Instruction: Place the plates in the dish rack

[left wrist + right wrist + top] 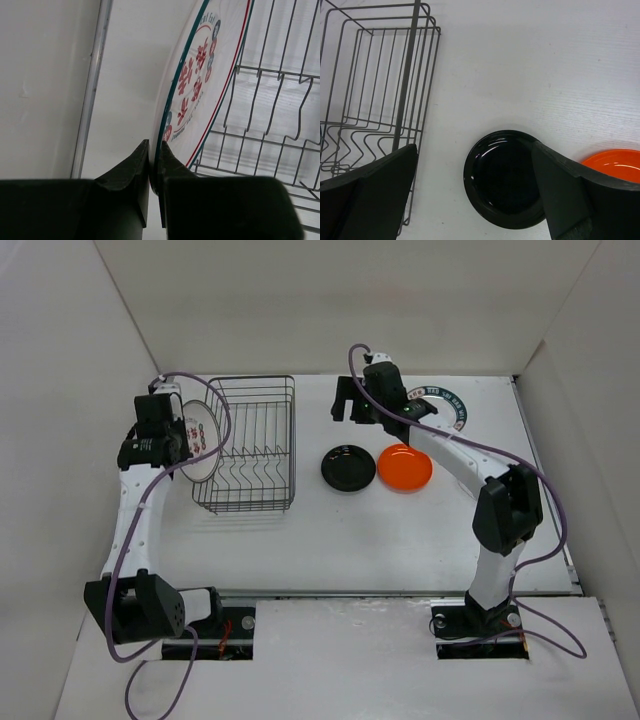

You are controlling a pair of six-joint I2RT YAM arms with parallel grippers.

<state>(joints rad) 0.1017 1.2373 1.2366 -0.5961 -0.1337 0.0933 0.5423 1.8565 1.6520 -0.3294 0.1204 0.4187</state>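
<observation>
White plate with red marks [197, 85]: upright on edge, rim pinched between the pressed-together fingers of the left gripper [154, 150]. The dish rack [270, 125] stands just beyond the plate's far face, its prongs bare. Right gripper [475, 150]: fingers spread wide, holding nothing, above the table [545, 65]. Black plate [502, 180]: flat below it, between the fingers. Orange plate [615, 167]: just outside the right finger. Patterned-rim plate [450, 405]: behind that gripper, partly hidden by the arm.
</observation>
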